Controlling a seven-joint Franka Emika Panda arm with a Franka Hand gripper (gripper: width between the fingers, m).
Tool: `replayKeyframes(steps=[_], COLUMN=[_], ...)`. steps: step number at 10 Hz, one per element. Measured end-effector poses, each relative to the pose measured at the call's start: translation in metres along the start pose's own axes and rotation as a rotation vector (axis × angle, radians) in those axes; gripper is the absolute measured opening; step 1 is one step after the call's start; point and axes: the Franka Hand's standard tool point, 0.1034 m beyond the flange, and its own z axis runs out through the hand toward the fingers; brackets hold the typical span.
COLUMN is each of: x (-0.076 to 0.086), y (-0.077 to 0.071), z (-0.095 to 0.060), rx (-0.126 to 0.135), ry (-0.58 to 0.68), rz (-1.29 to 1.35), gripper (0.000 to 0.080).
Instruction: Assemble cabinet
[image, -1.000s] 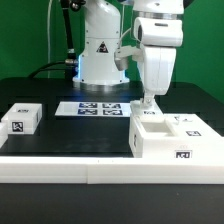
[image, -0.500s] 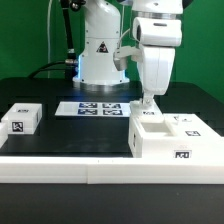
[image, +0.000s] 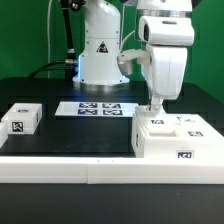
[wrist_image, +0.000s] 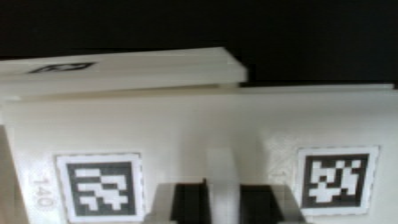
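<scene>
The cabinet (image: 178, 140) is a large white box with black-and-white tags at the exterior view's right, near the front ledge. My gripper (image: 155, 107) hangs straight down onto the cabinet's back left top edge. In the wrist view the two dark fingers (wrist_image: 192, 205) stand close together with a thin white part of the cabinet (wrist_image: 228, 150) between them, and a tag on either side. The gripper (wrist_image: 226, 206) looks shut on that white wall. A small white tagged box (image: 22, 118) lies at the exterior view's far left.
The marker board (image: 100, 108) lies flat in front of the white robot base (image: 98, 55). A raised white ledge (image: 90, 170) runs along the table's front edge. Cables hang behind the base on the left.
The gripper has shifted a little toward the exterior view's right and slightly lower. A tag now shows on the cabinet's top left where an open recess showed before.
</scene>
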Motion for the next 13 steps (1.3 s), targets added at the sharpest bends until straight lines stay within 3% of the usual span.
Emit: replayKeyframes(steps=[5,9,13], x=[0.000,0.000,0.000], y=[0.001,0.033,0.049], z=[0.000,0.001,0.001], rx=[0.001,-0.004,-0.010], ry=[0.000,0.002,0.004], rz=[-0.001,-0.002,-0.003], gripper=[0.0069,0.0069,0.0069])
